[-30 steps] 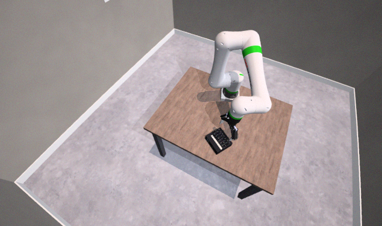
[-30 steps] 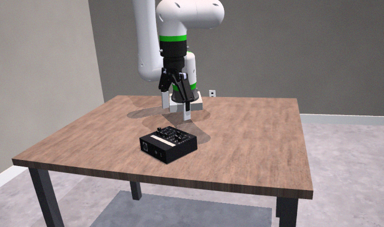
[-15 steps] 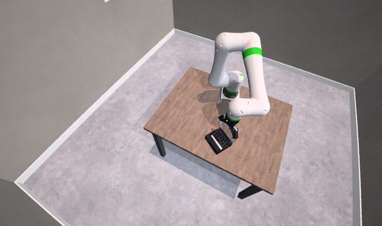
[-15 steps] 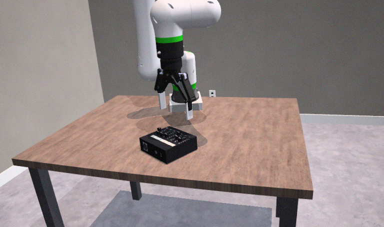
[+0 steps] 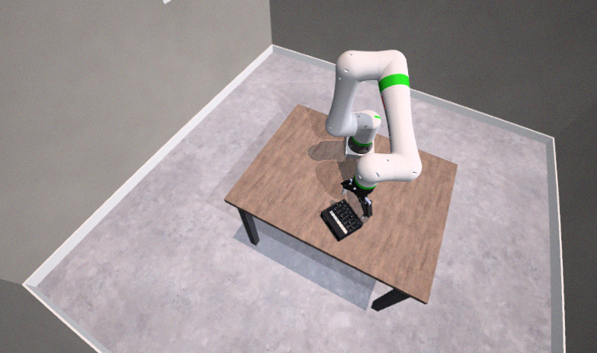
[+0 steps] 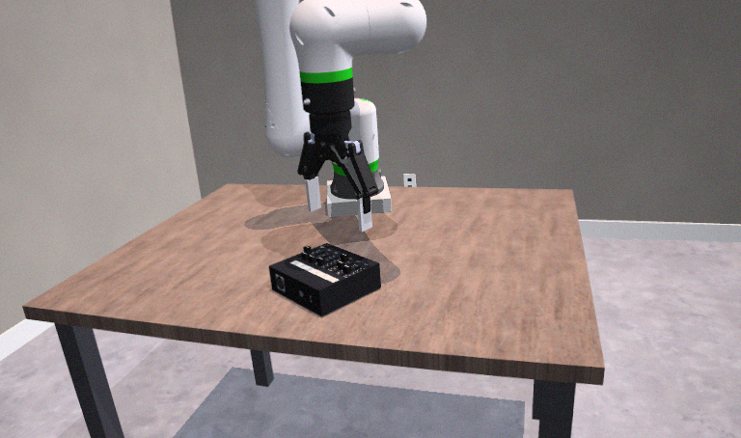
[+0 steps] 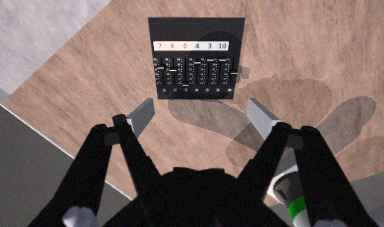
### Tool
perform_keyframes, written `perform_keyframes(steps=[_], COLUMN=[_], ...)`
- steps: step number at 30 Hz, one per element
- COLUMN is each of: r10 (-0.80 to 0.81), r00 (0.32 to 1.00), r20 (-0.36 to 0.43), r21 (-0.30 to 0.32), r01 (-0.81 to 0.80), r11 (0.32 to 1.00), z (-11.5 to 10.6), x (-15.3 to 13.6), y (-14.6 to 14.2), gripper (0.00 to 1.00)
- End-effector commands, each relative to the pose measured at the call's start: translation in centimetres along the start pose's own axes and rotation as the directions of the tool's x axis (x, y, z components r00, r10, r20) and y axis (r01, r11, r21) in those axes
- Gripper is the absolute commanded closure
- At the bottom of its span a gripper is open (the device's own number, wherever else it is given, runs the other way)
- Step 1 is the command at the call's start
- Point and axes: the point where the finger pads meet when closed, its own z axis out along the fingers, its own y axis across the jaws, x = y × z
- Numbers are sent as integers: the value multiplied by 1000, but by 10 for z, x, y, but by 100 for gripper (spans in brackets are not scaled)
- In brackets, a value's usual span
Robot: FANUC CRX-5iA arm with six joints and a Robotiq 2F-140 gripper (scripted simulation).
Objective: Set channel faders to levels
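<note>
Black two-fingered tool [image 6: 339, 210] with pale grey finger pads hung fully spread, released, with nothing between the pads. It pointed straight down and stood apart from everything below, above the brown wood-grain tabletop [image 6: 480, 280].

Wrist view: small black box-shaped lighting desk [image 7: 196, 57] lay ahead of the fingertips, squared to the camera, its near edge just beyond them. White strip of tape [image 7: 190, 46] across the upper panel read 7, 6, 0, 4, 3, 10. Below it sat a row of black fader caps [image 7: 197, 63] at differing heights along their slots; a further cap [image 7: 233, 73] stood at the far right edge. Exact levels too small to read.

Exterior view: desk [image 6: 324, 278] sat flat on the tabletop, toward the front of centre, turned at an angle to the edges. White arm [image 6: 327, 35] rose from its base [image 6: 357, 201] behind the desk.
</note>
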Motion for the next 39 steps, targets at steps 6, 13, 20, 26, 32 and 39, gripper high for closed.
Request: perform_keyframes(steps=[6, 13, 20, 26, 32, 39], r10=[0, -8, -229, -531, -728, -905], r00=[1000, 1000, 973, 847, 684, 423], r20=[0, -1, -7, -23, -38, -50], r21=[0, 1, 6, 3, -12, -47], r01=[0, 8, 229, 532, 729, 904], r11=[1000, 1000, 973, 847, 685, 425], z=[0, 0, -6, -18, -28, -45], x=[0, 0, 5, 16, 25, 39], y=[0, 0, -1, -1, -1, 0], gripper=[0, 0, 0, 0, 0, 0])
